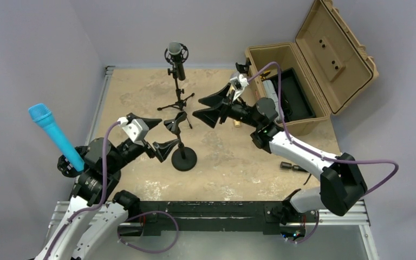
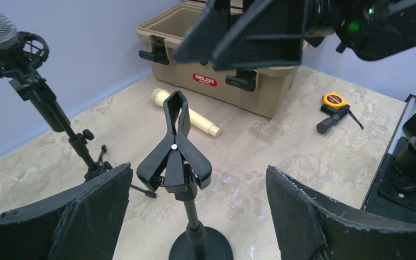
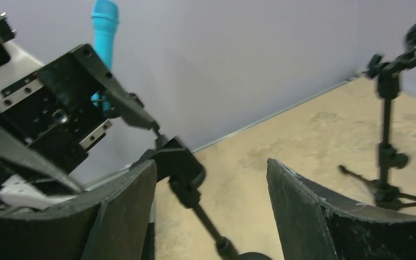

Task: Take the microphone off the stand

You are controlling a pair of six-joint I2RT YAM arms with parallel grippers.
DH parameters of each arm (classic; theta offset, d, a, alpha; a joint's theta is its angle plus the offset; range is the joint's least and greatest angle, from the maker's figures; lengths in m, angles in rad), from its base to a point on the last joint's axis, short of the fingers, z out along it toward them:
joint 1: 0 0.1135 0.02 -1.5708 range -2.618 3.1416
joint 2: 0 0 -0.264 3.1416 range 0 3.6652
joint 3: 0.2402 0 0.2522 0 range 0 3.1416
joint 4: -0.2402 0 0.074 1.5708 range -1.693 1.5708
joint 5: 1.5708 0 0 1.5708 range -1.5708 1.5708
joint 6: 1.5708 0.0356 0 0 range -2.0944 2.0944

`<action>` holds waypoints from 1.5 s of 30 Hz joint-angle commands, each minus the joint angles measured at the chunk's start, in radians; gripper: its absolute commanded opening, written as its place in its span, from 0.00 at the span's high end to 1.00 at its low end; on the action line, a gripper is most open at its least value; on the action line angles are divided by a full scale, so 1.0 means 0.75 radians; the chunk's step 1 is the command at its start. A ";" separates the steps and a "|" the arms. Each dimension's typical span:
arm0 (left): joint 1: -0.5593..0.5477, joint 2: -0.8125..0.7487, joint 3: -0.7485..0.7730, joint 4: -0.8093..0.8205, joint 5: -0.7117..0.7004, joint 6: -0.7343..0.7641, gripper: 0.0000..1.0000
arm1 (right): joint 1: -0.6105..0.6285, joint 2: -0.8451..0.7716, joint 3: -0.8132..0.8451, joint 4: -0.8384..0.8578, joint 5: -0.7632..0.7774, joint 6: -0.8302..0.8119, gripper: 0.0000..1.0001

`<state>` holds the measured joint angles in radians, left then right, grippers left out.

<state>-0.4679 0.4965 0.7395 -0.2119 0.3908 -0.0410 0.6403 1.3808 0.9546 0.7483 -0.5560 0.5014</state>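
Up close, wide-spread left gripper pinching nothing, facing an empty clip stand. Opposite, right gripper likewise spread and empty. Three microphones: blue microphone tilted beside the left arm, lower end hidden; grey microphone on a tripod; cream microphone flat on the table. One tan case, red label unreadable. One tape measure.
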 commanded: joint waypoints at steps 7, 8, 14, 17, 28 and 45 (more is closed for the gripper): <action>-0.008 -0.116 0.058 -0.049 -0.231 0.049 0.13 | 0.139 0.062 -0.188 0.606 -0.131 0.577 0.28; -0.008 -0.121 0.054 -0.049 -0.251 0.049 0.13 | 0.141 0.072 -0.214 0.668 -0.123 0.637 0.28; -0.008 -0.135 0.049 -0.050 -0.275 0.049 0.14 | 0.148 0.086 -0.217 0.655 -0.008 0.722 0.27; -0.008 -0.124 0.061 -0.065 -0.271 0.049 0.14 | 0.151 0.088 -0.156 0.485 0.063 0.693 0.26; -0.007 -0.128 0.060 -0.061 -0.263 0.050 0.14 | 0.199 0.099 -0.044 0.236 0.252 0.670 0.20; -0.008 -0.123 0.060 -0.068 -0.257 0.049 0.14 | 0.273 0.204 0.030 0.175 0.325 0.686 0.34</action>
<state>-0.4679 0.4007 0.7494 -0.2726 0.2016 -0.0147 0.8440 1.5246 0.9291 0.8764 -0.3515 1.0126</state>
